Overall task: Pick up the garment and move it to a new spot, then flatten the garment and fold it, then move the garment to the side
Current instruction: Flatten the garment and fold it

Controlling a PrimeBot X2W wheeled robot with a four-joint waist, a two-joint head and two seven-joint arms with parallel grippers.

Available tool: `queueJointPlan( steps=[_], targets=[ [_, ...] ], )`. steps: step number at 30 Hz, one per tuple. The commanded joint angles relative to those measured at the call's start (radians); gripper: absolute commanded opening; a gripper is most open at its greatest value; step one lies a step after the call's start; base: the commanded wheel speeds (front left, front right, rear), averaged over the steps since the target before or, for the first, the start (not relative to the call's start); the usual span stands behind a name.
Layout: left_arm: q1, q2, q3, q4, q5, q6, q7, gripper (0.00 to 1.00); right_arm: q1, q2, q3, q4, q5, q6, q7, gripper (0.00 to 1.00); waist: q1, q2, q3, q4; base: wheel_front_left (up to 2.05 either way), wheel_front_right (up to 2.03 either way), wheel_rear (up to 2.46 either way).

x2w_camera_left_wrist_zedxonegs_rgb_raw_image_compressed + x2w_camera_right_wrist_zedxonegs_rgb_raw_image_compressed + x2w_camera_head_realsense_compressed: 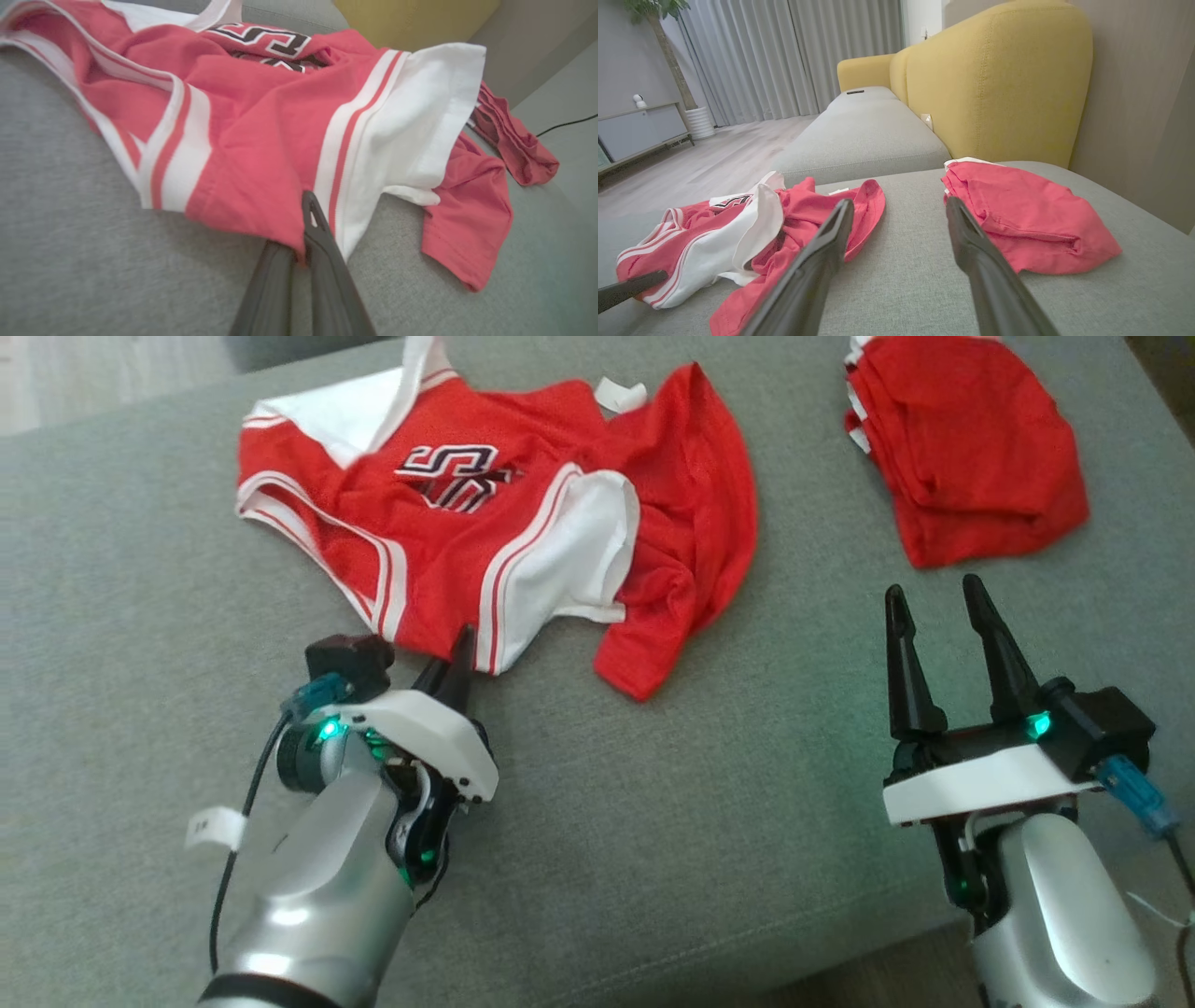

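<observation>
Red-and-white jersey (485,513) lies crumpled on the grey sofa seat (653,840) in the head view. Left claw (462,649) is clenched on its near shoulder edge, right claw (934,586) released, well apart, near a second red garment (971,448). Left wrist view: shoulder cloth pinched between the fingers. Right wrist view: spread fingers above bare seat, jersey to the left, yellow backrest (994,84) behind.

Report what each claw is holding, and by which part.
Left claw is shut on the red-and-white jersey, pinching its near shoulder edge beside the white striped panel. Right claw is open, holding nothing.
</observation>
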Motion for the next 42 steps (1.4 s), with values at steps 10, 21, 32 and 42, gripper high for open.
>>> queueJointPlan(
  steps=[10,21,32,42],
  targets=[
    [0.086,0.047,0.153,-0.241,0.098,0.016,-0.013,0.0,-0.005,0.004,0.009,-0.017,-0.013,-0.001,-0.006,1.0,0.0,0.0,-0.057,0.072,0.0,0.0,0.0],
    [0.173,0.097,0.237,-0.354,0.18,-0.003,-0.013,0.0,0.01,0.003,0.01,-0.002,-0.009,-0.001,0.001,1.0,0.0,0.0,-0.097,0.139,0.0,0.0,0.0],
    [0.167,0.205,0.257,-0.319,0.202,-0.021,-0.001,0.0,0.016,0.003,0.025,0.017,-0.004,-0.001,0.013,1.0,0.0,0.0,-0.12,0.182,0.0,0.0,0.0],
    [0.128,0.242,0.303,-0.244,0.196,0.039,0.002,0.0,0.01,0.004,0.039,0.025,-0.004,-0.001,0.016,1.0,0.0,0.0,-0.117,0.182,0.0,0.0,0.0]
  ],
)
